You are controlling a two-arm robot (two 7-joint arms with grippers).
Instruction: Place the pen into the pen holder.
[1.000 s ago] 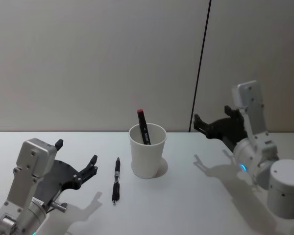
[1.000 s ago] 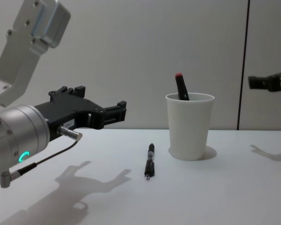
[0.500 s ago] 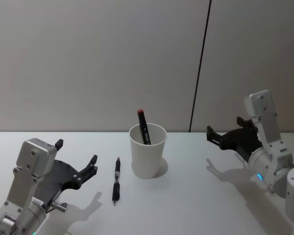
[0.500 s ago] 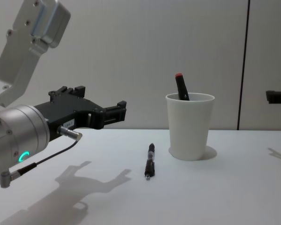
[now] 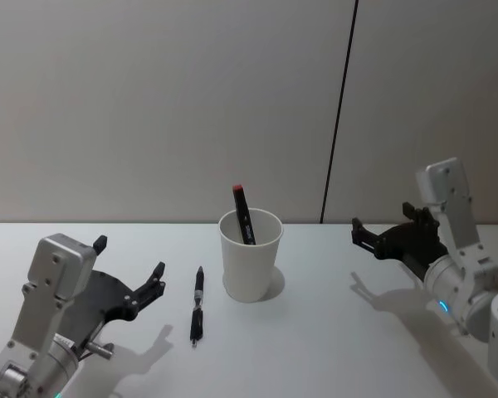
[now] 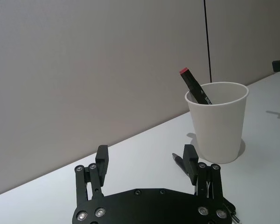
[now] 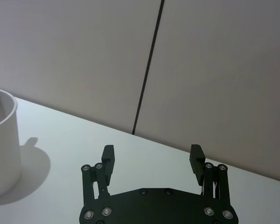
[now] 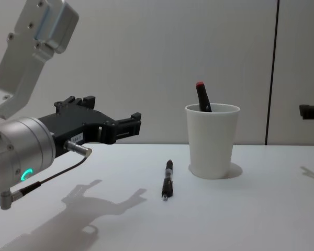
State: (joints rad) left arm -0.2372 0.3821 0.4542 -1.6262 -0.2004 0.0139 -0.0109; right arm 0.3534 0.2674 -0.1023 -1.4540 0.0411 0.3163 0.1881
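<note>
We see a white table (image 5: 315, 348) under both arms.

L arm: the left gripper (image 5: 131, 259) hovers low over the table's near-left part, jaws spread wide w/ nothing between them. The left wrist view shows both black fingers apart, bare tabletop in the gap (image 6: 146, 154). A small label sits on the arm's body in the chest view, too small for us to read.

R arm: the right gripper (image 5: 383, 219) hangs above the table's right side, jaws also wide apart and empty, and the right wrist view confirms it (image 7: 152, 151).

The pen holder (image 5: 249, 265), a plain white paper cup w/ no print, stands upright. It sits ahead of the left jaws and off to the robot's right of them, and well apart from the right jaws, to the robot's left.

Inside it a black marker pen (image 5: 242, 207) w/ a red cap leans on the rim, cap end up. It carries white lettering we can't make out.

A slim pen (image 5: 197, 307), black w/ silvery bands, lies flat on the table between the left jaws and the cup, near the finger closest to the cup, touching neither.
</note>
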